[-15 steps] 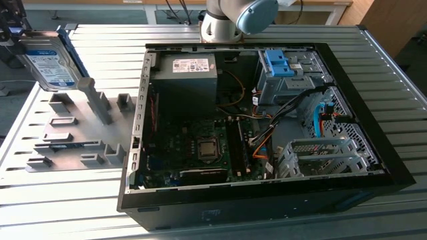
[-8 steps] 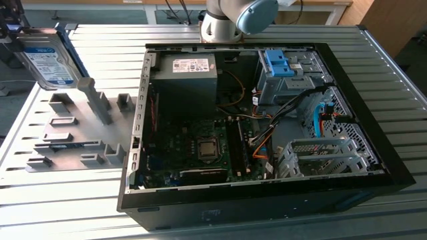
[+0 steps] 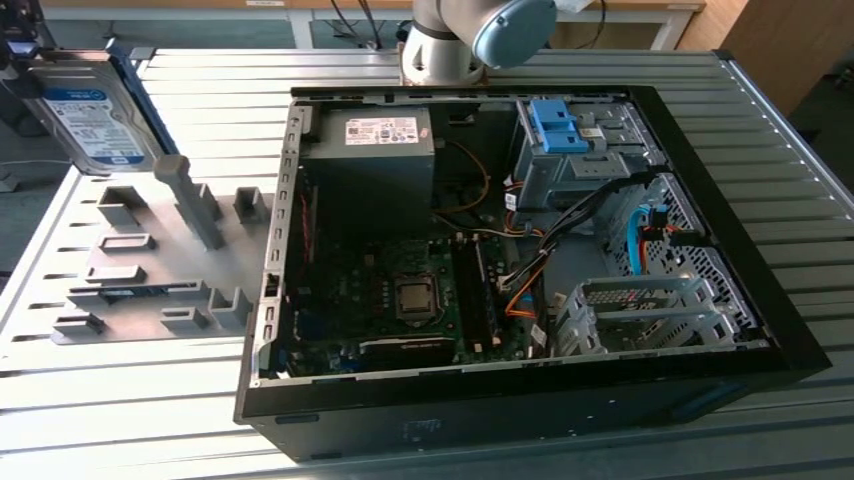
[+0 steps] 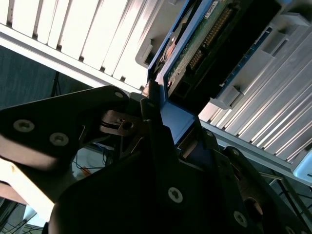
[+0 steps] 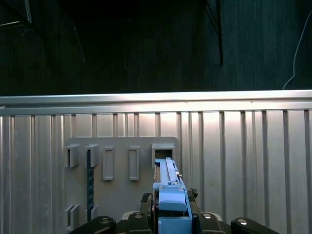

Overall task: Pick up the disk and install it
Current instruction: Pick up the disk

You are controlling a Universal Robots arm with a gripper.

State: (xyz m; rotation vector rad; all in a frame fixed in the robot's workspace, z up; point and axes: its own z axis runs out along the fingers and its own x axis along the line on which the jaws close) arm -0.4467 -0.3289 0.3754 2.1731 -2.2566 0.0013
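The disk, a silver drive with a white-and-blue label in a bright blue bracket, hangs tilted at the exterior view's far left, above the grey holder plate. My gripper is shut on its upper end. In the second wrist view the dark fingers clamp the blue bracket, and the disk's green circuit board shows beyond them. In the first wrist view the disk is seen edge-on in the gripper, over the holder plate.
An open computer case lies on the slatted metal table. It holds a grey box with a white sticker, a motherboard, a bare blue bracket in a cage, and a metal drive cage. The arm's base stands behind.
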